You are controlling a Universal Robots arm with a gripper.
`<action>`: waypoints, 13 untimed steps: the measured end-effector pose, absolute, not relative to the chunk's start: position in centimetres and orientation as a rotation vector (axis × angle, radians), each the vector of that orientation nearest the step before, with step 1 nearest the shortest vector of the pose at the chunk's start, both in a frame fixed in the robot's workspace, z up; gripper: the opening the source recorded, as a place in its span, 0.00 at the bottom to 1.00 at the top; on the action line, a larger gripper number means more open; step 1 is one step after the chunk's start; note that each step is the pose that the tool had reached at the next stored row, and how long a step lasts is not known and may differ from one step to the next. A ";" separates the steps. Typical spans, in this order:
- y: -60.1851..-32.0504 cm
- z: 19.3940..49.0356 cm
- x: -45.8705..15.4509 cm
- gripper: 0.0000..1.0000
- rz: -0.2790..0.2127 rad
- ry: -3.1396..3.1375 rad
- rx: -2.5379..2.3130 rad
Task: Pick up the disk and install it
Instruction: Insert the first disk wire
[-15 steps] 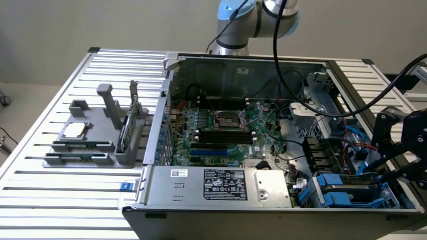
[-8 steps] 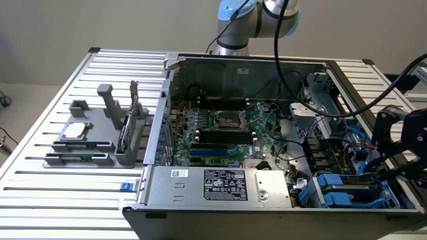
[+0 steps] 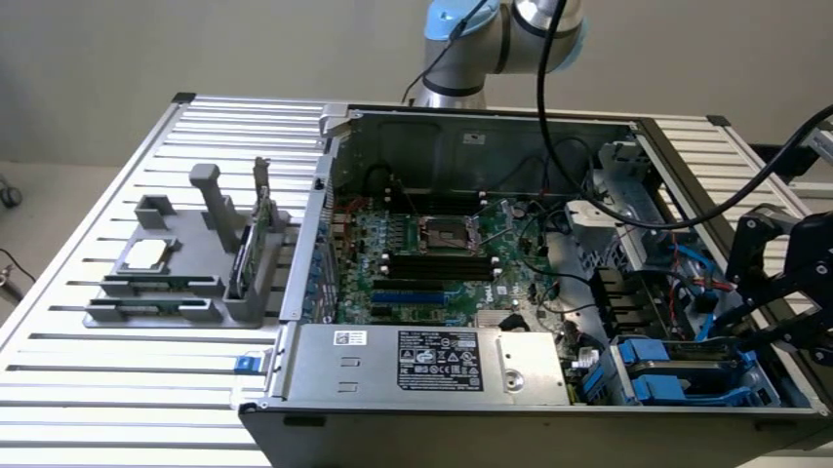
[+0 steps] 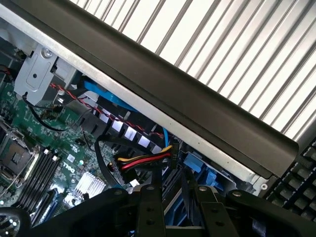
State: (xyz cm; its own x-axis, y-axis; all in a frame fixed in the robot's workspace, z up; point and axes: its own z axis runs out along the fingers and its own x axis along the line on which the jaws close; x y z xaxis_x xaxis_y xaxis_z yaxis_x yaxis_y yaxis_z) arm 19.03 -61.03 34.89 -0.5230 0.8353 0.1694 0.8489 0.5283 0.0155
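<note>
Blue-framed, the disk (image 3: 677, 370) lies low in the drive bay at the corner of the computer case (image 3: 430, 429), where the near wall meets the wall on the exterior view's right, just beside the power-supply box (image 3: 430, 363). The gripper (image 3: 735, 336) hangs at that right-hand edge, close above the disk. The disk's long axis seems to run along the near wall. The gripper is not clamped on it but spread.

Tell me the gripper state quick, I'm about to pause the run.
Gripper: open; it is down inside the computer case, close to the blue carriers.
</note>
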 end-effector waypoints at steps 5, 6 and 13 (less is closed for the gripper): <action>-61.0 34.9 19.1 0.31 -0.147 -2.618 -1.455; -61.0 34.9 19.2 0.31 -0.148 -2.617 -1.457; -61.2 34.9 19.5 0.31 -0.147 -2.604 -1.470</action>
